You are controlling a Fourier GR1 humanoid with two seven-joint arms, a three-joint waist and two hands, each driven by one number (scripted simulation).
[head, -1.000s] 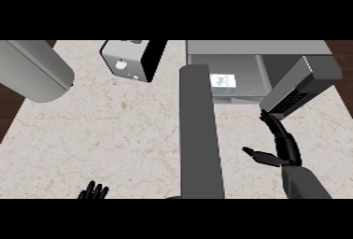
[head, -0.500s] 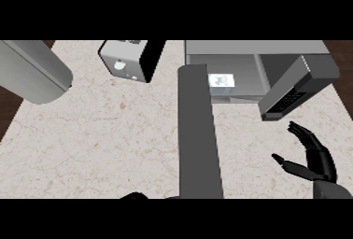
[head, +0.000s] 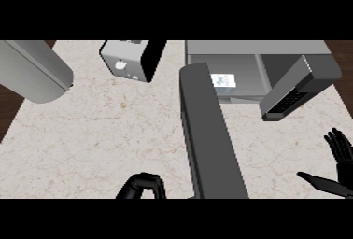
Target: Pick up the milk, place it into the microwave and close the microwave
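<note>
The milk (head: 224,82), a small white carton with a blue mark, stands inside the open microwave (head: 276,49) at the upper right, near the middle of its cavity. The microwave's door (head: 210,140) stands open as a long dark grey slab running down the middle of the view. My right hand (head: 336,168) is open at the right edge, fingers up and thumb out, holding nothing, well below the microwave. My left hand (head: 143,186) shows at the lower edge just left of the door's near end, with its fingers curled and nothing in them.
A grey box-shaped appliance (head: 124,59) with a black side stands at the top centre-left. A large grey cylinder (head: 31,70) lies across the upper left. The microwave's slanted keypad panel (head: 295,91) juts out at the right. Pale marble counter (head: 103,130) spreads left of the door.
My right hand has drawn back from the microwave, down and to the right. My left hand has moved right toward the door's near end and its fingers have curled.
</note>
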